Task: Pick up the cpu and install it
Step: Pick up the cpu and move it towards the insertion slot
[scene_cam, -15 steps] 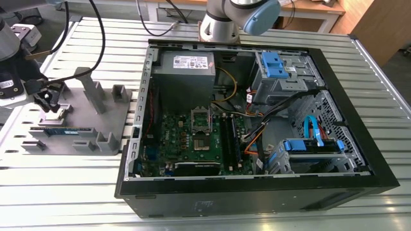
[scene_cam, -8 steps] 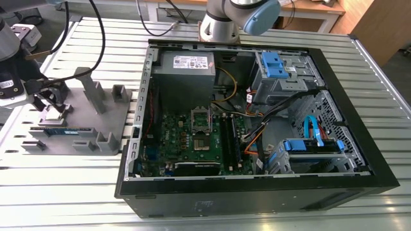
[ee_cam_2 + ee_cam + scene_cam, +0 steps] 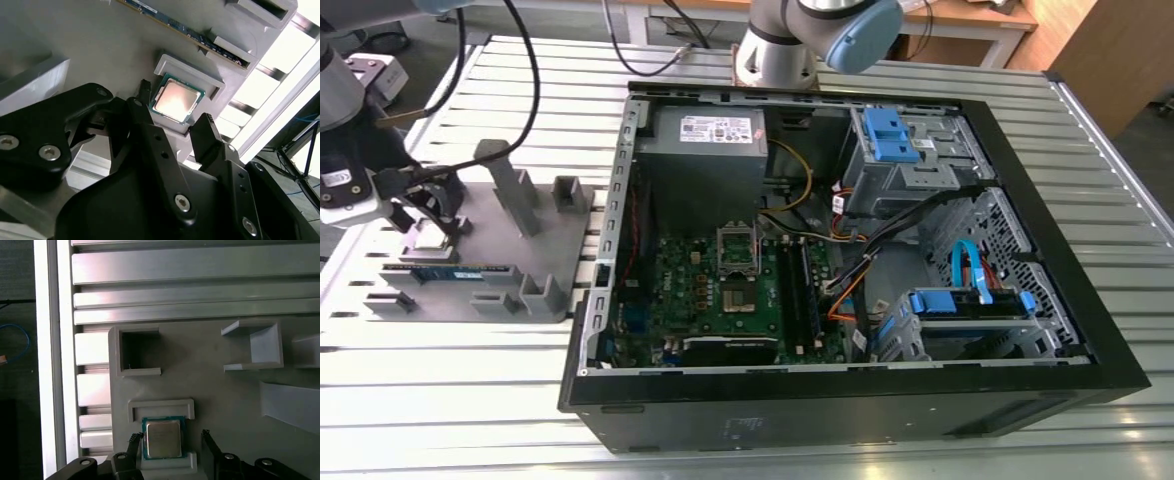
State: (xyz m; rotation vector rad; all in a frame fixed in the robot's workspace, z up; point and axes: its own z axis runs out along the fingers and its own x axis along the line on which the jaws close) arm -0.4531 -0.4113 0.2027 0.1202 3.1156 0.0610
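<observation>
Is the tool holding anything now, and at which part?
Nothing is held. The open tool straddles the cpu, which lies in its grey holder.

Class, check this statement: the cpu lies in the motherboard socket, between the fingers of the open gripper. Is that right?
No. In the first wrist view the cpu lies in its recess on the grey holder, not in the motherboard socket, between the fingers of the open gripper.

Exterior view looks down; both wrist views share the cpu [image 3: 176, 100]
</observation>
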